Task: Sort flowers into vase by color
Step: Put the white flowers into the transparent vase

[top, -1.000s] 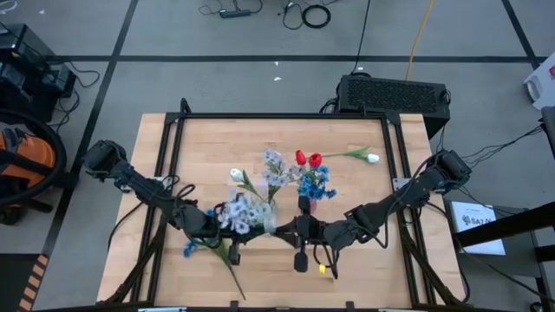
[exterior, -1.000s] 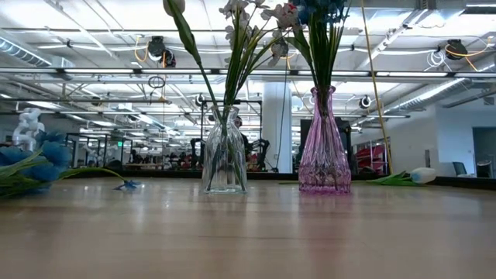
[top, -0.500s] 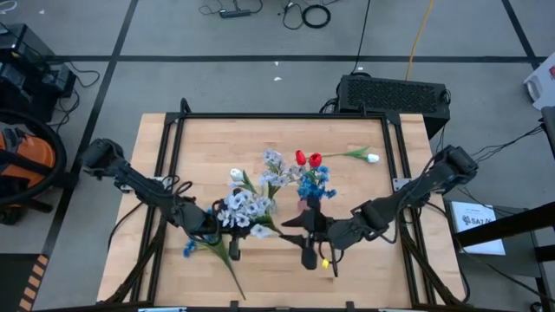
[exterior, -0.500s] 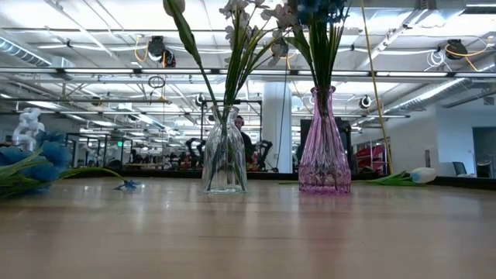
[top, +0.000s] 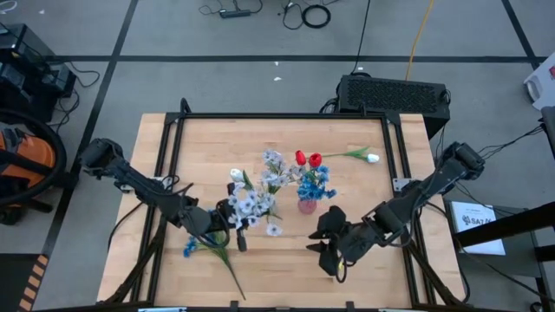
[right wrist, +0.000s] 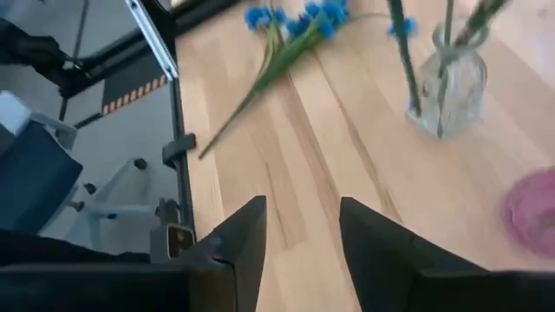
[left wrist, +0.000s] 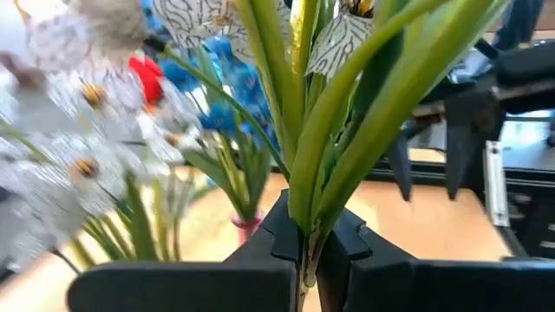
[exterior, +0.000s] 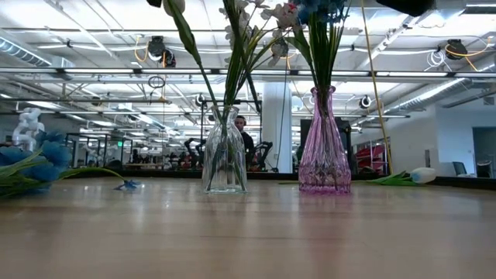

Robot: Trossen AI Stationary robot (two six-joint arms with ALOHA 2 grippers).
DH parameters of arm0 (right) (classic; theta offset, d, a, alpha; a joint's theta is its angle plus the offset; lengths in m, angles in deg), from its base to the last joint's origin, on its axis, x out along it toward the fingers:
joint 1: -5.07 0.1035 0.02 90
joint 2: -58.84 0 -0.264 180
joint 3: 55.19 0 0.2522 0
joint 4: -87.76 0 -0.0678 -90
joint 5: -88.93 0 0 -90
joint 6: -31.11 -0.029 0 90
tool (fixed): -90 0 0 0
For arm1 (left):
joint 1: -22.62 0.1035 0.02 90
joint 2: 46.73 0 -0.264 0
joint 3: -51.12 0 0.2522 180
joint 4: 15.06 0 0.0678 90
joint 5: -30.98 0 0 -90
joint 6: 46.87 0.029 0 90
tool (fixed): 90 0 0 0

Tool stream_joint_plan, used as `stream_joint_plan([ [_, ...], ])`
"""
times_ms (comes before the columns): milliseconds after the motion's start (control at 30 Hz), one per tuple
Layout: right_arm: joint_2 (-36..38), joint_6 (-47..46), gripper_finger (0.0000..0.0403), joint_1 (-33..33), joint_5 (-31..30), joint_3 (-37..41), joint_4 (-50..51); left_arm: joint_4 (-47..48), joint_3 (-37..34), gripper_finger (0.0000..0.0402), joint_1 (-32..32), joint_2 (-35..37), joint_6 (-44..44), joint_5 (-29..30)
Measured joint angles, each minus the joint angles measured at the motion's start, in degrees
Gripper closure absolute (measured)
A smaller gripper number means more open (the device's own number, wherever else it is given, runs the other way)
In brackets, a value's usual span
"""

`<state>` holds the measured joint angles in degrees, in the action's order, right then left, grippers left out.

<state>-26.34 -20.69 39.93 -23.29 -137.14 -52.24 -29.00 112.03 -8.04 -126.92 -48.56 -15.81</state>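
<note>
My left gripper [top: 234, 224] is shut on a pale lavender-white spray [top: 253, 204], held over the table just near-left of the clear vase [exterior: 225, 159]. That vase holds a white tulip and lavender sprays. The pink vase [top: 306, 205] holds red tulips and a blue spray. A blue spray [top: 195, 246] lies flat on the table at the near left. A white tulip [top: 369, 158] lies at the far right. My right gripper [top: 323, 241] stands open and holds nothing, near-right of the pink vase. My left gripper pinches the spray's bundled green stems [left wrist: 305, 227] between its two fingertips. The stems and leaves rise away from the fingers [left wrist: 347, 243], with the pale blossoms [left wrist: 82, 130] at the far end. The spray is lifted clear of the table.
A black frame [top: 277, 116] borders the wooden table. My right wrist view shows the blue spray [right wrist: 295, 22], the clear vase [right wrist: 447, 82] and the pink vase's foot [right wrist: 533, 208] beyond the open fingers, with bare wood [right wrist: 295, 165] between.
My right gripper has opened, let go of the lavender-white spray and drawn back toward the table's right and near edges. My left gripper has closed on it. The spray's blossoms have swung a little toward the far edge, nearer the clear vase.
</note>
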Motion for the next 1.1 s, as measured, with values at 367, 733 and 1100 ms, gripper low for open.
stream_joint_plan([
  [367, -0.1, -0.1, 0.0273, 1.6, -0.6, 0.0, 0.1, 14.1, 4.0, 0.0389, 2.2, 5.8, -2.1, 2.1],
  [733, -0.1, 0.6, 0.0273, 1.6, -3.6, 0.1, 0.1, 20.4, 4.0, 0.0389, 3.6, 7.2, -8.4, 2.1],
  [1100, -0.1, 0.6, 0.0273, 1.6, -3.6, 0.1, 0.2, 20.6, 4.1, 0.0389, 4.1, 9.6, -5.6, 2.1],
])
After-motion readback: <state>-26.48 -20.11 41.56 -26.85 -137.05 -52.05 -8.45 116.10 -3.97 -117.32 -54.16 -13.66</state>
